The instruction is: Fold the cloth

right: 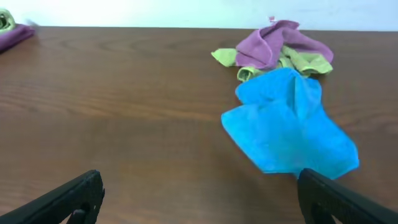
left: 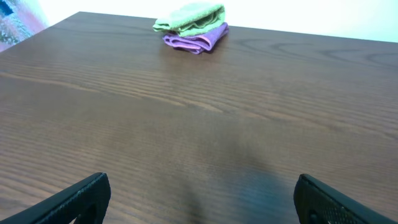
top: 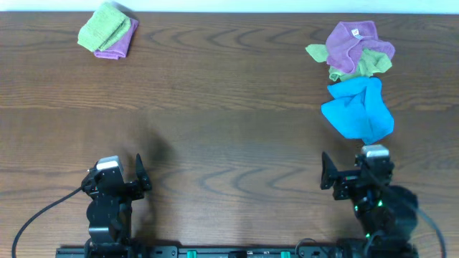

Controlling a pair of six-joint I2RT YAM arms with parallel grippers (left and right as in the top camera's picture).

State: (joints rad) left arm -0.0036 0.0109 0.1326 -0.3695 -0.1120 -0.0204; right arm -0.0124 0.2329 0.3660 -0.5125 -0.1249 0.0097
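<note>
A crumpled blue cloth [top: 358, 109] lies on the table at the right; it also shows in the right wrist view [right: 286, 123]. Behind it sit a crumpled purple cloth [top: 353, 41] and a crumpled green cloth [top: 369, 64], overlapping. A folded green cloth [top: 104, 26] rests on a folded purple cloth [top: 119, 46] at the far left, also in the left wrist view [left: 189, 16]. My left gripper [left: 200, 200] is open and empty near the front edge. My right gripper [right: 200, 196] is open and empty, just in front of the blue cloth.
The dark wooden table [top: 229, 122] spans the view, with a white wall at its far edge. The arm bases and cables sit along the front edge.
</note>
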